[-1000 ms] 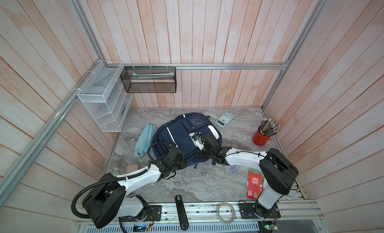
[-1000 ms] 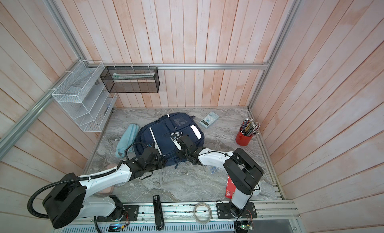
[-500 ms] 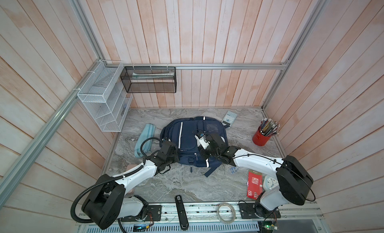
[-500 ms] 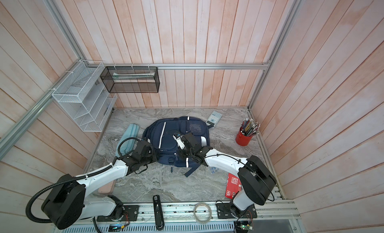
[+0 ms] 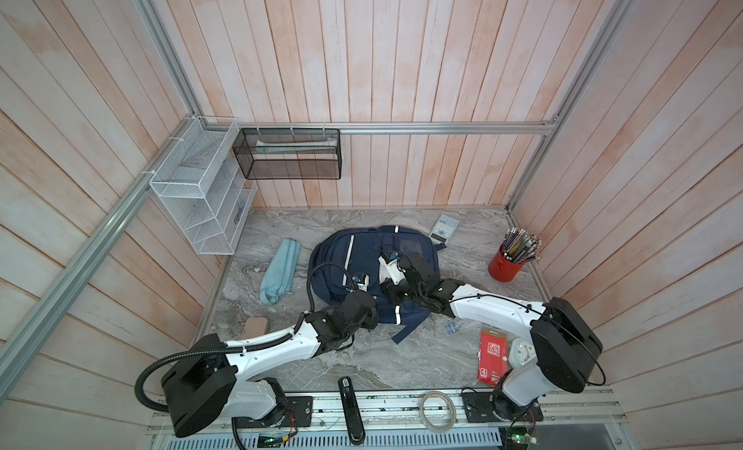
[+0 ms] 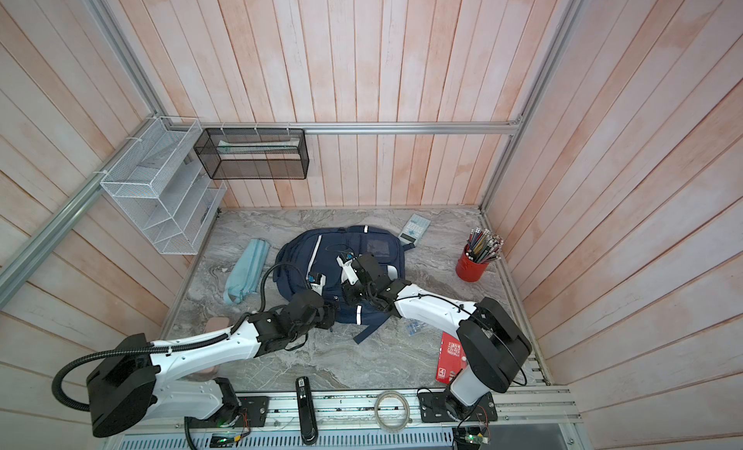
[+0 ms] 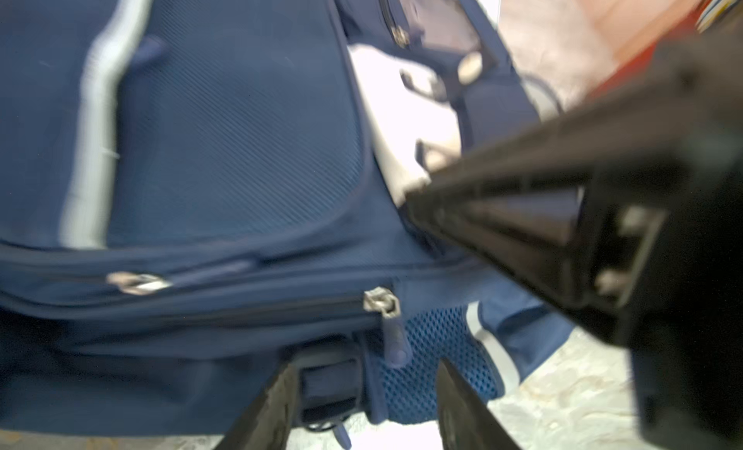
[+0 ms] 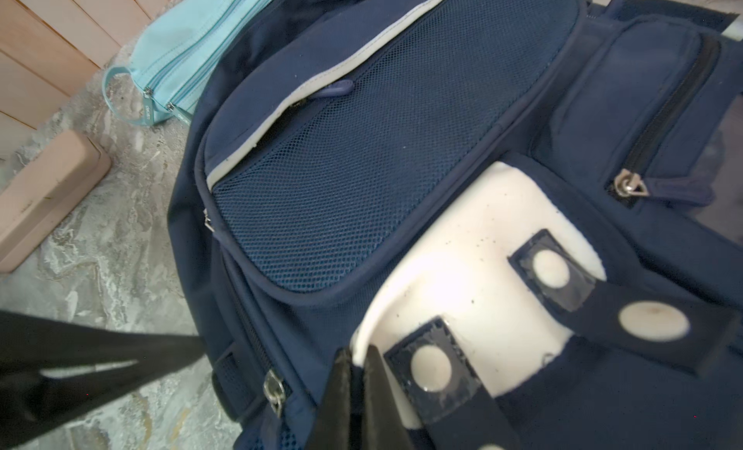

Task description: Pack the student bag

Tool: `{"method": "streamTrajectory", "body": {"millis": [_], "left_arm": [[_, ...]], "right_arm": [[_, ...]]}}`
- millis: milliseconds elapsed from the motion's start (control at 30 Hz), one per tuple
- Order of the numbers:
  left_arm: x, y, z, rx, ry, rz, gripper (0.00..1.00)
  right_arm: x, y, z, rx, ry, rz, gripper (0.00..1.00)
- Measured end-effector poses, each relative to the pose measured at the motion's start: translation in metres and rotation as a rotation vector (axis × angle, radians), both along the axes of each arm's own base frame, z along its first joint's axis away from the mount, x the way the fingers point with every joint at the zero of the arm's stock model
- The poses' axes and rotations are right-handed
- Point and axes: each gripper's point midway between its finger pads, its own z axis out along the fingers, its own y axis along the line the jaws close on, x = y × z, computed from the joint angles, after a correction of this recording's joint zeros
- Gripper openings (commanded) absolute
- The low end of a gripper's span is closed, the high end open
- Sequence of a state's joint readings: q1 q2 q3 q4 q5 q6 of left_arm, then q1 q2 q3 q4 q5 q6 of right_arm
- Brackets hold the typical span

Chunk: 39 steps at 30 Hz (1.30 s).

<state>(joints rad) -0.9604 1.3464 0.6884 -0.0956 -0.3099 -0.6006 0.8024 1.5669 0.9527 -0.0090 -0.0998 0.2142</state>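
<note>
Right claw (image 8: pixel 356 357) is closed, its tips together at the edge of a white patch (image 8: pixel 474 267) on the bag (image 5: pixel 368 243); whether they pinch fabric cannot be told. Left claw (image 7: pixel 366 371) has its jaws apart around a dark strap loop (image 7: pixel 329 381) at the bag's edge, though that view is blurred. Both claws sit over the bag, which lies flat on the worktop (image 5: pixel 362 359); a pale blue pouch (image 8: pixel 189 38) lies beside it, across from the right claw
</note>
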Motion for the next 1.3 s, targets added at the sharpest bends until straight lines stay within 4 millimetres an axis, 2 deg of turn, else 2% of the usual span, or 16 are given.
{"method": "streamTrajectory", "body": {"millis": [100,233,267,300,333,400,633,667,800,867,900,1033,1167,1300], "left_arm": [[-0.005,-0.013,-0.007,0.027,-0.004,-0.029,0.60],[0.007,-0.017,-0.007,0.058,-0.029,0.007,0.57],[0.010,-0.016,-0.007,0.073,-0.036,0.021,0.51],[0.012,-0.015,-0.008,0.086,-0.040,0.034,0.36],[0.014,-0.014,-0.009,0.098,-0.044,0.044,0.26],[0.018,-0.014,-0.010,0.123,-0.050,0.057,0.20],[0.023,-0.007,-0.014,0.183,-0.044,0.101,0.14],[0.023,-0.006,-0.015,0.188,-0.044,0.107,0.15],[0.024,0.000,-0.018,0.205,-0.036,0.124,0.31],[0.025,0.003,-0.019,0.210,-0.030,0.133,0.31],[0.026,0.004,-0.020,0.210,-0.028,0.135,0.28],[0.029,0.002,-0.021,0.204,-0.021,0.124,0.00],[0.033,0.008,-0.022,0.194,0.002,0.123,0.00],[0.035,0.023,-0.008,0.146,0.009,0.133,0.00]], "right_arm": [[-0.001,0.001,0.000,0.007,0.008,0.000,0.00],[-0.001,0.001,0.000,0.015,0.017,-0.004,0.00],[-0.001,0.001,0.001,0.017,0.019,-0.006,0.00],[-0.001,0.001,0.001,0.021,0.021,-0.006,0.00],[-0.001,0.002,0.001,0.024,0.022,-0.006,0.00],[-0.001,0.002,0.001,0.027,0.022,-0.003,0.00],[-0.001,0.003,0.002,0.029,0.022,-0.001,0.00],[-0.001,0.003,0.002,0.029,0.022,0.000,0.00],[-0.002,0.004,0.002,0.033,0.026,0.006,0.00],[-0.002,0.004,0.002,0.034,0.025,0.006,0.00],[-0.002,0.004,0.002,0.035,0.025,0.006,0.00],[-0.002,0.004,0.003,0.038,0.022,0.006,0.00],[-0.002,0.004,0.001,0.039,0.017,0.005,0.00],[-0.002,0.005,0.001,0.048,0.002,0.007,0.00]]}}
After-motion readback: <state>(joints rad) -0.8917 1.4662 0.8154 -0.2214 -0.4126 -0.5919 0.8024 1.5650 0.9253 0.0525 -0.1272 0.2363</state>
